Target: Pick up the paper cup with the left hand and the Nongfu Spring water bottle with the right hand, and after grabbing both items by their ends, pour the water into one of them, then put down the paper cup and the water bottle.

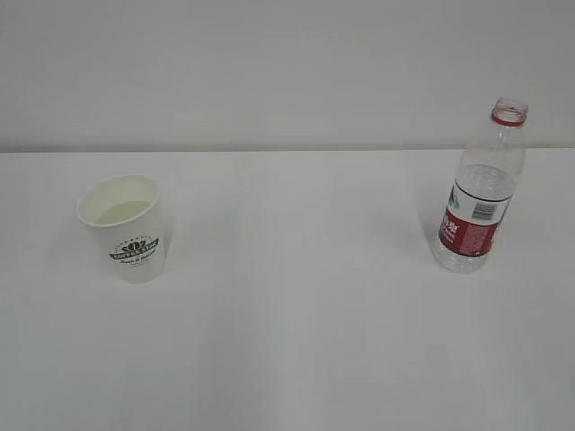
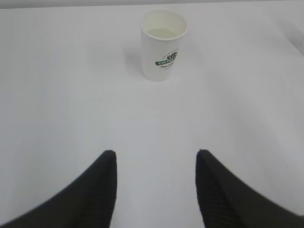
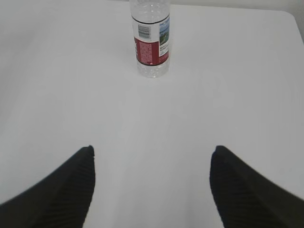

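Wrist views only: left claw (image 2: 156, 156), right claw (image 3: 152, 151) apart, empty; cup (image 1: 124, 227), bottle (image 1: 478, 192) upright.

Neither arm appears in the exterior view. The left hand (image 2: 156, 164) shows only in the left wrist view, as two black ribbed fingers (image 2: 97, 190) at the lower edge. Its jaws stand apart and nothing is between them. It hangs above the table, well apart from the paper cup (image 2: 163, 45), which stands ahead of the gap.

The right hand (image 3: 152, 159) shows likewise in the right wrist view. Its jaws stand wider apart, also empty, and it also points toward the far side.
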### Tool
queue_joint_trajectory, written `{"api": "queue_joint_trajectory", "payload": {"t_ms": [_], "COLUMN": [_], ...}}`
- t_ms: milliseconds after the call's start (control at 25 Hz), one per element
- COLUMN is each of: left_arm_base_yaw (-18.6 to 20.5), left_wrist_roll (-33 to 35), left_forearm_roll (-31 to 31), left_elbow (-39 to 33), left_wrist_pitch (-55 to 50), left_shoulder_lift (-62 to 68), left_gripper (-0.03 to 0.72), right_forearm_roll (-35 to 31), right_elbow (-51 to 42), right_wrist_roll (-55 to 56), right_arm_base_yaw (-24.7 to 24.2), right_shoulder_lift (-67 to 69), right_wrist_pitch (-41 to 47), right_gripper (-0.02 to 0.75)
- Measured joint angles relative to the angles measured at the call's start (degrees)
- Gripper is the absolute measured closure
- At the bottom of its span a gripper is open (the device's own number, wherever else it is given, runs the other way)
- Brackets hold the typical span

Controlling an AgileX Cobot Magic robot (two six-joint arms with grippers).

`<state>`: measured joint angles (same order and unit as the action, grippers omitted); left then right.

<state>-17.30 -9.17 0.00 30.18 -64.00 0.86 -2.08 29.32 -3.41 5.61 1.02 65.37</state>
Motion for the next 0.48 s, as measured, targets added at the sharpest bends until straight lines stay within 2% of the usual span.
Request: {"api": "queue_joint_trajectory", "payload": {"t_ms": [480], "left_arm_base_yaw": [0.0], "left_wrist_roll": [0.0], "left_forearm_roll": [0.71], "left_elbow": [0.0], "left_wrist_pitch": [0.11], "left_shoulder_lift": [0.0], "left_gripper": [0.297], "right_forearm_roll": [0.0], "right_elbow": [-0.83], "right_wrist_roll": [0.0], "right_arm_base_yaw": [0.0], "right_shoulder_lift": [0.0], "right_wrist_pitch": [0.0], "right_gripper": [0.17]}}
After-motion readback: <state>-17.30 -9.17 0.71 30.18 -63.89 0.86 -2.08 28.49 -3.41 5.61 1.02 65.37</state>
